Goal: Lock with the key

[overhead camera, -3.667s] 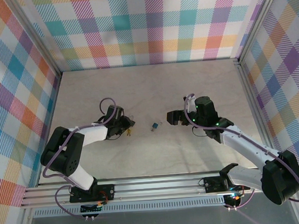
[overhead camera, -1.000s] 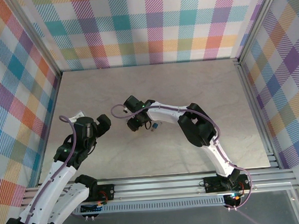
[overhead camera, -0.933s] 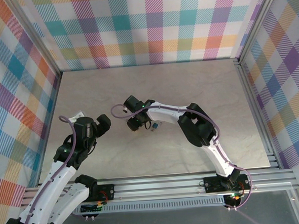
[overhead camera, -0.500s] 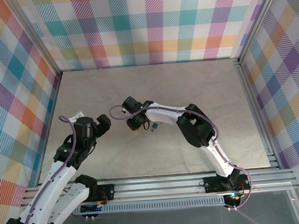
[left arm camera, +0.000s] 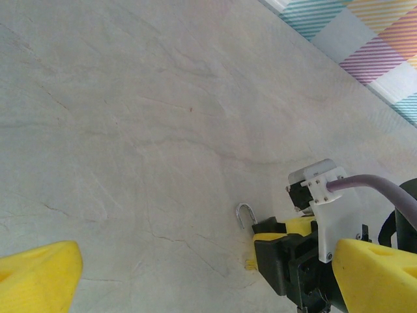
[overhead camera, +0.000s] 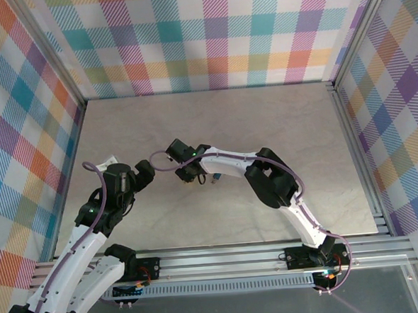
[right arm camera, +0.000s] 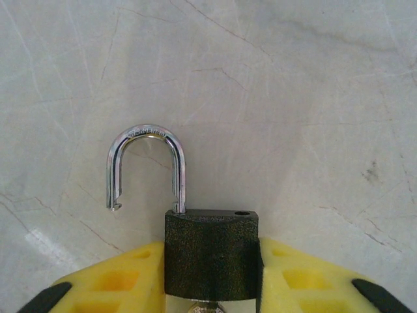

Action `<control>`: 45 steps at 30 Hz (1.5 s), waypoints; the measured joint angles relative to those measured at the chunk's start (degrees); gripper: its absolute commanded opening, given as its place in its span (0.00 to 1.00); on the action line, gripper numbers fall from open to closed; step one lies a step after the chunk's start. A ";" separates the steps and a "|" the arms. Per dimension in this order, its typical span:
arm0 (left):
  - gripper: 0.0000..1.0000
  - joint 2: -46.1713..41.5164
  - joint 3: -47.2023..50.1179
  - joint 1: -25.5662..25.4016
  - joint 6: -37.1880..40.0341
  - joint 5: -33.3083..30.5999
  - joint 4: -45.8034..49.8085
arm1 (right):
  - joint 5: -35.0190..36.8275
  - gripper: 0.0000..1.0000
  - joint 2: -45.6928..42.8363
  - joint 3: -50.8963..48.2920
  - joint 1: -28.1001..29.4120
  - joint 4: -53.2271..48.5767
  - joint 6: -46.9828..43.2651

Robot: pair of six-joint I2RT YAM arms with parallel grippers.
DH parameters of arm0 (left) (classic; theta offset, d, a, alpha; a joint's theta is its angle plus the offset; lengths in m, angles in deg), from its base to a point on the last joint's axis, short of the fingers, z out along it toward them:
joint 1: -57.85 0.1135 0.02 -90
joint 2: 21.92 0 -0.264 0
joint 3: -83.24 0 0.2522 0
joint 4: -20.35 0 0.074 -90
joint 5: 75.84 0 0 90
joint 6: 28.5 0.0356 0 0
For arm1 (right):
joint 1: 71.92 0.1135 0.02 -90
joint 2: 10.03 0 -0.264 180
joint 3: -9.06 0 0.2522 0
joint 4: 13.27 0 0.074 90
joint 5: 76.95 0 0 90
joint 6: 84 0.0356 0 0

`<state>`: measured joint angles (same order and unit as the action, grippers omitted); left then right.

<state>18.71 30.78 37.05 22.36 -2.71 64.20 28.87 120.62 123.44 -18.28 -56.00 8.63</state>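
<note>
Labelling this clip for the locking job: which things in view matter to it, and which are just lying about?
Job: padlock, shackle open; right gripper closed on its body; small blue item beside it, probably the key.
Not in use: left gripper, open and apart; table; plaid walls.

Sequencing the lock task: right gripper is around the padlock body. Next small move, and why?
Probably lift the padlock slightly with the right gripper: its fingers press both sides of the body, the shackle is open, and the left gripper is open, empty.
</note>
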 measured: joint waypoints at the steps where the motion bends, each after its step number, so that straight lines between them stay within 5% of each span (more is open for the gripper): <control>1: 0.98 0.00 0.00 0.00 0.00 0.00 0.00 | 0.04 0.27 0.02 0.00 0.00 0.00 -0.09; 16: 0.98 0.31 3.26 0.00 -1.40 2.69 -1.14 | -4.72 0.22 -2.43 -4.11 -0.72 3.93 2.71; 45: 0.95 11.26 13.20 -0.15 -14.12 14.12 -20.22 | -15.93 0.21 -8.09 -13.22 -1.95 7.61 8.11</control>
<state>29.96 43.98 36.90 8.25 11.41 43.98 12.93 112.53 110.22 -20.22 -48.40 16.74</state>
